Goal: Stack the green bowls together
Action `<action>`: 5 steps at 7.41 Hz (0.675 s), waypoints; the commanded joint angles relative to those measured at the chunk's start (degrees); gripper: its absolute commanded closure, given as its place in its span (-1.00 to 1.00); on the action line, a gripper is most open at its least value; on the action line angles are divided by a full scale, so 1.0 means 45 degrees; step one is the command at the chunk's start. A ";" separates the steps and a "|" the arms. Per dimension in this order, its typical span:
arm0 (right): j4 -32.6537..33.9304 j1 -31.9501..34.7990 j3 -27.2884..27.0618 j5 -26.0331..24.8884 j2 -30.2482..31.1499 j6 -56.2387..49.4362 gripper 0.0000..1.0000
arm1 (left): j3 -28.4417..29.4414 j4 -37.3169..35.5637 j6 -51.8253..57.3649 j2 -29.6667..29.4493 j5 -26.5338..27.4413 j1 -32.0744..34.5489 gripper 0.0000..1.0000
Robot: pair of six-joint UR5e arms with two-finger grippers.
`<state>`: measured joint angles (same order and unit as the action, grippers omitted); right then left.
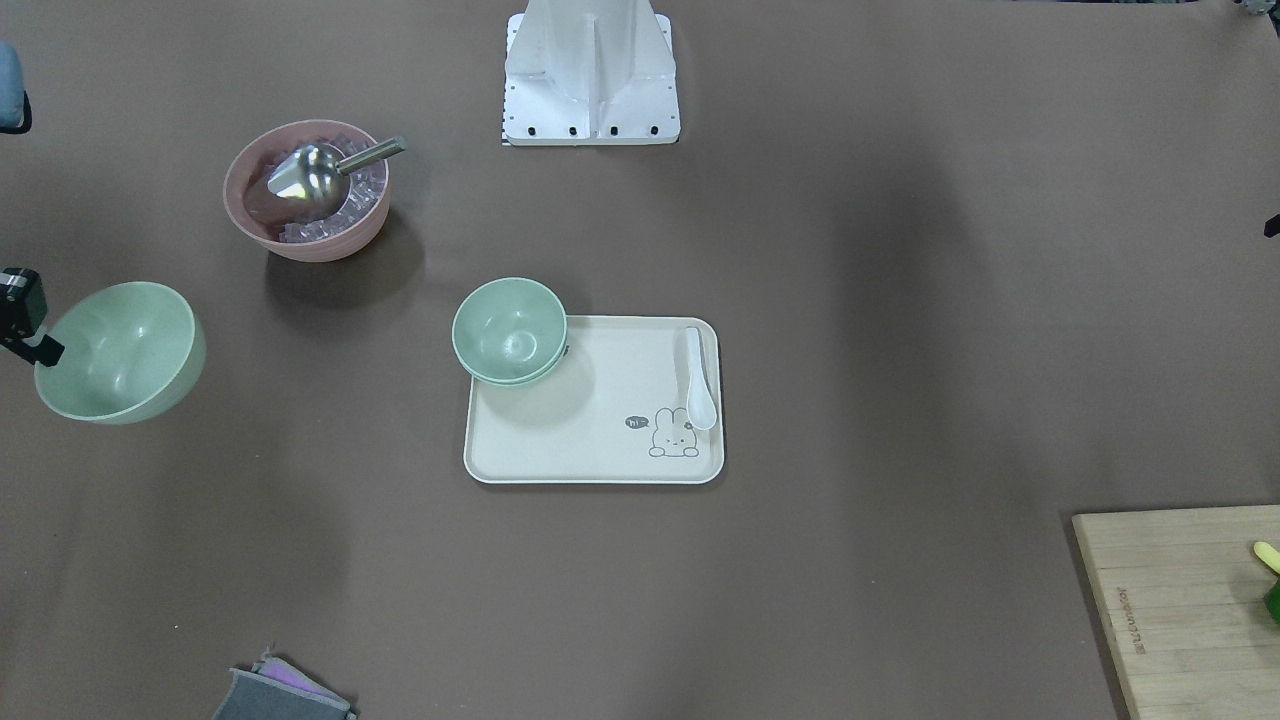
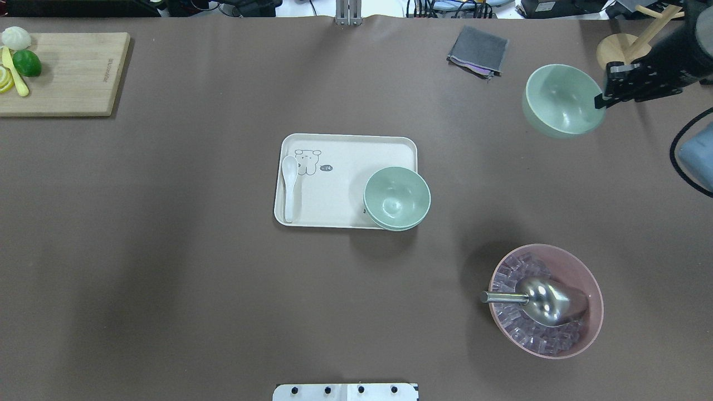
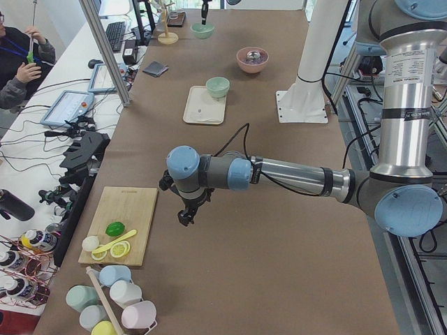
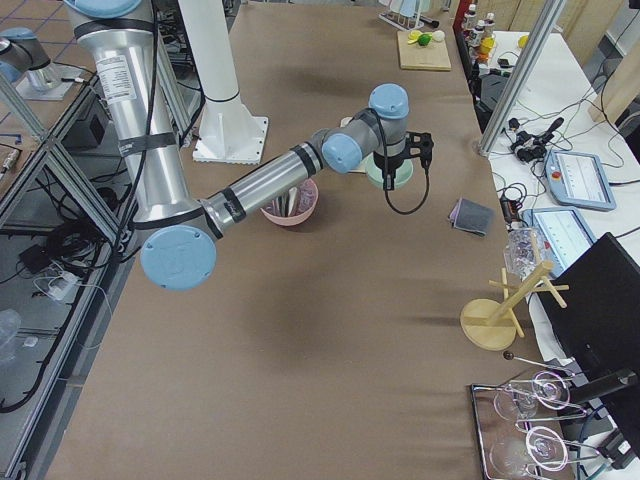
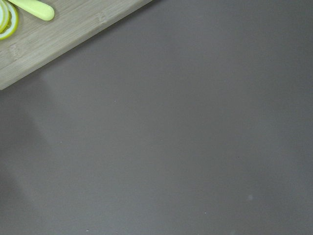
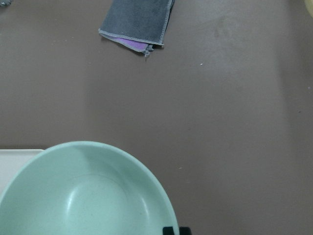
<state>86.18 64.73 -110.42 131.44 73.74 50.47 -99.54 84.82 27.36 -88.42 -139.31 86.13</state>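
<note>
Three bowls of pale mint green, matte and smooth-sided, were counted. The held bowl (image 2: 563, 100) sat with its rim between the jaws of the right gripper (image 2: 601, 101), which were closed on that rim. It was tilted and appeared to hang clear of the table. The nested pair (image 1: 510, 335) stood well apart from those jaws, on a corner of the single tray (image 2: 345, 189), overhanging its edge. The lower bowl of the pair showed only as a second rim.

There was also one pink bowl (image 2: 579, 267), holding one metal scoop (image 2: 548, 303) and clear cubes (image 2: 529, 334), well apart from the right jaws. One white spoon (image 2: 288, 184) lay at the tray's far end. One folded cloth (image 2: 478, 50) lay near the held bowl, on its side away from the jaws.

The right fingertips were largely cut off in the wrist view. The left gripper (image 3: 186, 218) showed only from the side, beside one cutting board (image 3: 126, 223). Whether its jaws were open or closed could not be told.
</note>
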 commanded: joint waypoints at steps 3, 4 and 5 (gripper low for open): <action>0.0517 -0.4082 -0.0091 -0.3147 -0.1854 0.5903 1.00 | 0.0030 -0.0020 0.0015 0.0000 -0.0019 0.0000 -0.97; 0.0516 -0.4883 -0.0013 -0.3774 -0.2164 0.7576 1.00 | 0.0030 -0.0020 0.0015 0.0000 -0.0019 0.0000 -0.97; 0.0516 -0.5510 0.0026 -0.4496 -0.2341 0.8270 1.00 | 0.0088 -0.0020 0.0015 0.0019 -0.0019 0.0000 -0.97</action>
<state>88.52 44.08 -110.61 115.33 64.44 81.73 -99.32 84.74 27.42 -88.40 -139.39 86.13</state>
